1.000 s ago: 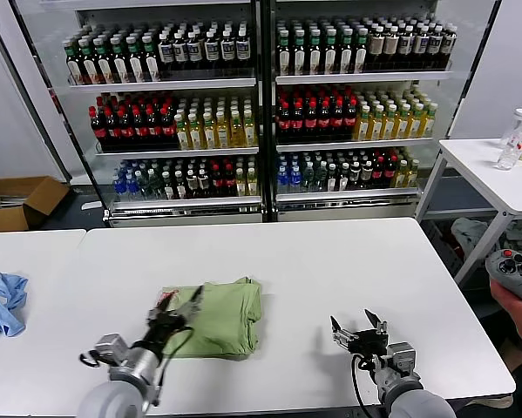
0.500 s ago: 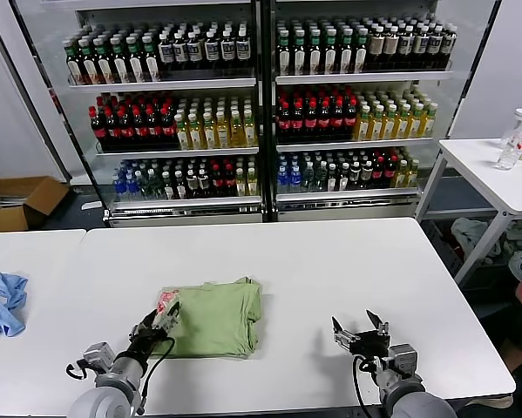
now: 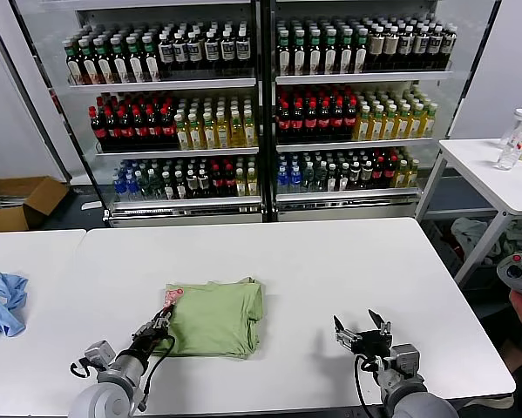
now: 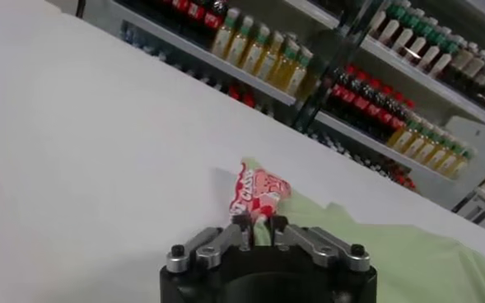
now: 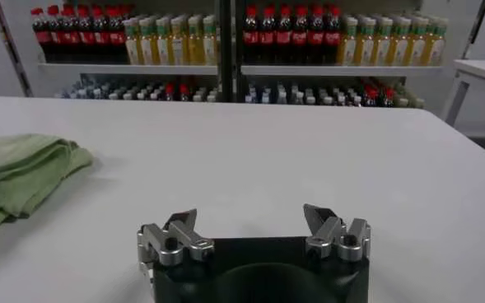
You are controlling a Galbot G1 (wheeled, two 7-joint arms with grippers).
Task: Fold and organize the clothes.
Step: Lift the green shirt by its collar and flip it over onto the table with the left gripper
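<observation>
The shirt is seen lying folded into a compact pad on the white bench, left of centre near the front edge. A final tuck at its left corner seems in hand: the left claw is clenched, apparently pinching the hem beside the red-and-white print. The right claw is held released, well apart. Next, letting go and smoothing are called for. The long axis runs roughly across the bench.
</observation>
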